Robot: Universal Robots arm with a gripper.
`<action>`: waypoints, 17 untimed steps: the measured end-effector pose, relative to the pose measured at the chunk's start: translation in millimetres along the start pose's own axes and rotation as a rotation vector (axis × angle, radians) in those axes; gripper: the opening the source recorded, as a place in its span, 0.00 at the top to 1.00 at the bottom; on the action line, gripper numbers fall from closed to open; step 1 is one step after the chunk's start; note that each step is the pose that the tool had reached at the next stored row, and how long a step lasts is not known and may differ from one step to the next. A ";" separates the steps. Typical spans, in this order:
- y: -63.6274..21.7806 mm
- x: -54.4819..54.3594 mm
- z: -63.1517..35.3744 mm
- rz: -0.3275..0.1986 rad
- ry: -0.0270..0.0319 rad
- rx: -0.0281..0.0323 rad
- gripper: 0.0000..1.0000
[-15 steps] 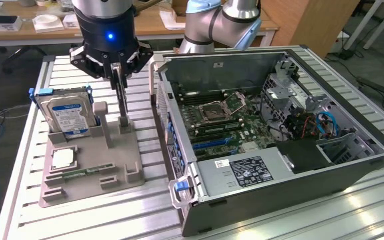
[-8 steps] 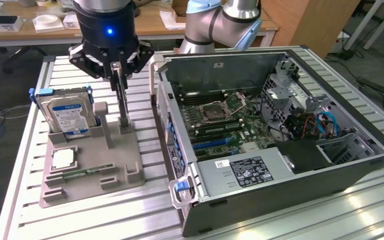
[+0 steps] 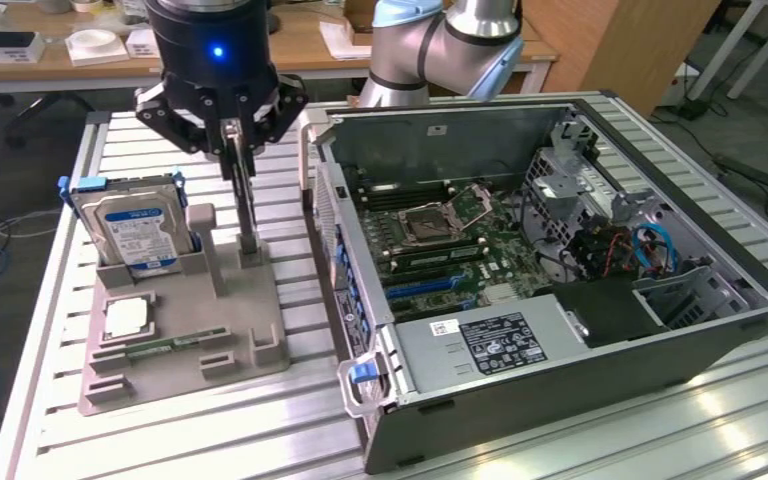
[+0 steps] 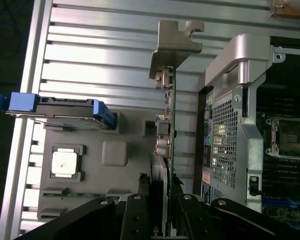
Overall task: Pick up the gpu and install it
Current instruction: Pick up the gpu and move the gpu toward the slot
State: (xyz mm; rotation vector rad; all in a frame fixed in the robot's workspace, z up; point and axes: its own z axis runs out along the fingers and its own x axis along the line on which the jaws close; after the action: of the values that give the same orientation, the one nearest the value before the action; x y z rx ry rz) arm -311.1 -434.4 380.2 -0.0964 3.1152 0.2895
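The gpu (image 3: 239, 190) is a thin card seen edge-on, standing upright over the grey holder (image 3: 184, 372), left of the open computer case (image 3: 704, 300) in the exterior view. My gripper (image 3: 233, 135) comes down from above and is shut on the card's top edge. The card's lower end reaches the holder's slot; I cannot tell whether it still rests there. In the wrist view the gpu (image 4: 169, 125) runs away from my gripper (image 4: 167, 202), ending in its silver bracket (image 4: 175, 45). The black fingers (image 4: 140, 205) press on either side of it.
A hard drive (image 3: 137, 225) with a blue label stands in the holder's back corner; a processor chip (image 3: 127, 318) and a memory stick (image 3: 171, 343) lie nearer the front. The case holds a motherboard (image 3: 451, 240) and a power supply (image 3: 491, 345). A slatted metal table (image 3: 224, 440) carries everything.
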 end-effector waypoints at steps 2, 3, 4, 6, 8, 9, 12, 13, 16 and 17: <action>0.5 0.0 -2.5 0.000 0.0001 0.0020 0.73; 0.8 -0.1 -4.2 0.000 0.0001 0.0021 0.73; 1.1 -0.1 -5.9 0.000 0.0000 0.0021 0.73; 1.7 -0.2 -9.3 0.000 0.0000 0.0022 0.73; 2.4 -0.2 -12.7 0.000 0.0001 0.0022 0.73; 2.7 -0.2 -14.2 0.000 0.0000 0.0022 0.73; 3.4 -0.3 -18.2 0.000 0.0000 0.0021 0.73; 3.6 -0.3 -19.3 0.000 0.0001 0.0023 0.73; 4.1 -0.3 -21.6 0.000 0.0006 0.0126 0.73; 4.2 -0.4 -22.3 0.000 0.0012 0.0196 0.73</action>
State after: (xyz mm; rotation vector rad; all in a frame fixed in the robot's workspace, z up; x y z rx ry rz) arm -311.2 -434.4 402.9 -0.0972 3.1184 0.2590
